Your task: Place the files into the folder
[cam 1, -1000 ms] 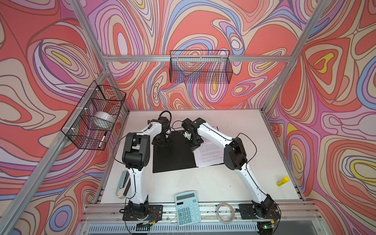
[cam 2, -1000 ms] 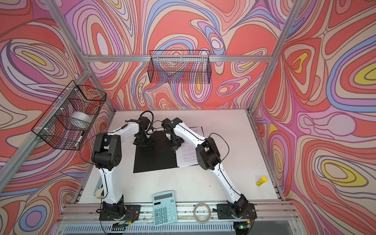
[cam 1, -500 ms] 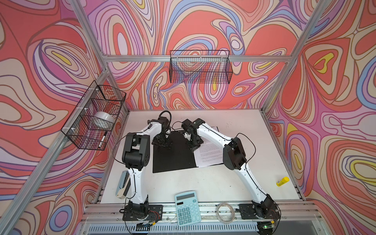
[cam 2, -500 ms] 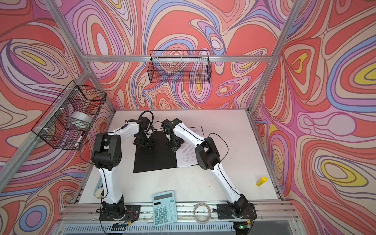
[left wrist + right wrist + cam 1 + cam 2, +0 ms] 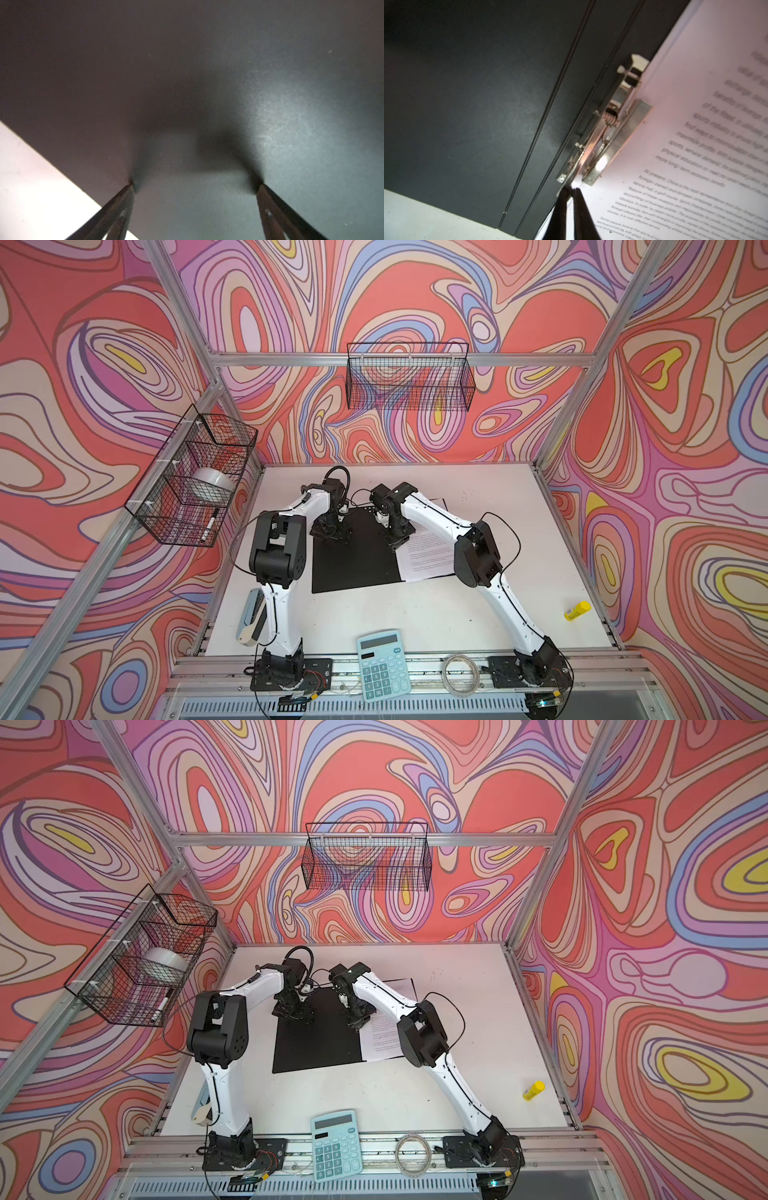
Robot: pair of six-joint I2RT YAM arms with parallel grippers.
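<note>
1. Files (image 5: 428, 556) centre frame, on the open folder's (image 5: 353, 560) right half, edge under the metal clip (image 5: 612, 135).
2. Right jaws closed, tips at clip's end, likely working it.
3. Left jaws wide apart, tips on black cover, probably pinning it flat to the desk (image 5: 415, 614).

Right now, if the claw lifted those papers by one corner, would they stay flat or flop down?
Probably flop: the papers look like thin sheets lying flat on the open folder. They likely weigh very little. The metal clip seems to lie across their edge, so a hard tug might crease or tear them.
</note>
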